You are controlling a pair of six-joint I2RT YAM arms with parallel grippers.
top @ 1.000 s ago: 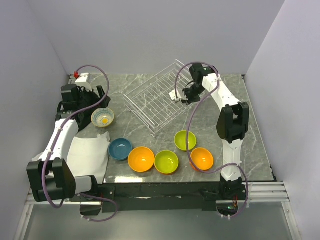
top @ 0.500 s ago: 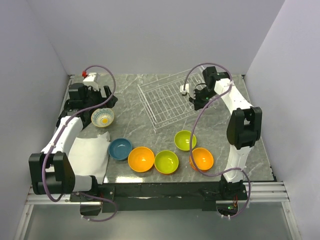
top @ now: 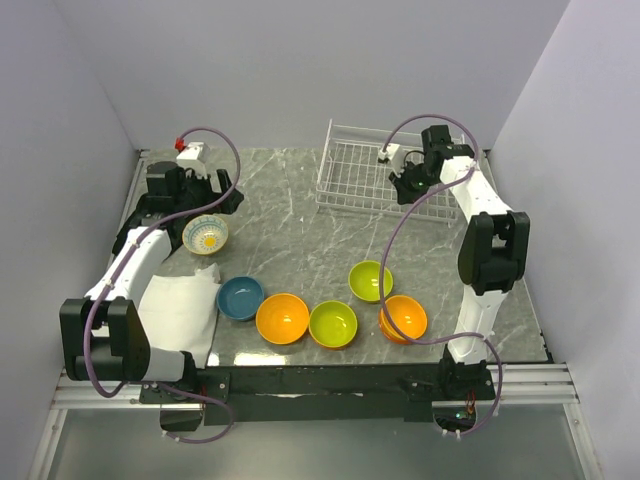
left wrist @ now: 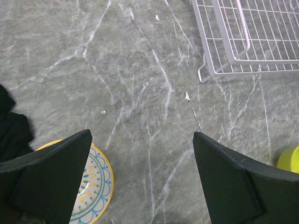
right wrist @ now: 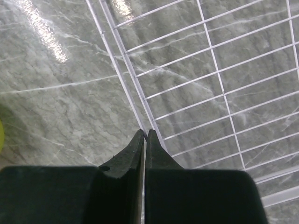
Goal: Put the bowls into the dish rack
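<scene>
The dish rack (top: 352, 178) sits at the far right of the table (top: 290, 225), well apart from the six bowls. Five of them are in a loose row near the front edge: teal bowl (top: 240, 297), orange bowl (top: 282, 318), green bowl (top: 333, 323), second green bowl (top: 370, 280), second orange bowl (top: 404, 317). The patterned bowl (top: 205, 234) is off to the left, by the white cloth (top: 180, 310). The rack is thin wire, prob. light and a bit springy, and apt to skate on the smooth stone, so the rim wire is the place to pinch it. The bowls look rigid w/ slick glazed-looking sides (weight can't be told), so best taken at the lip, one finger inside, one outside. The right arm is stretched far out, wrist bent in toward the rack's right end. The right gripper (right wrist: 145, 135) has its fingers pressed together, and the rim wire runs straight into them, so it looks clamped on that wire. The left arm reaches fwd along the left side. The left gripper (left wrist: 142, 134) is spread wide w/ nothing in it, hanging over bare table, the patterned bowl just beside its left finger.
</scene>
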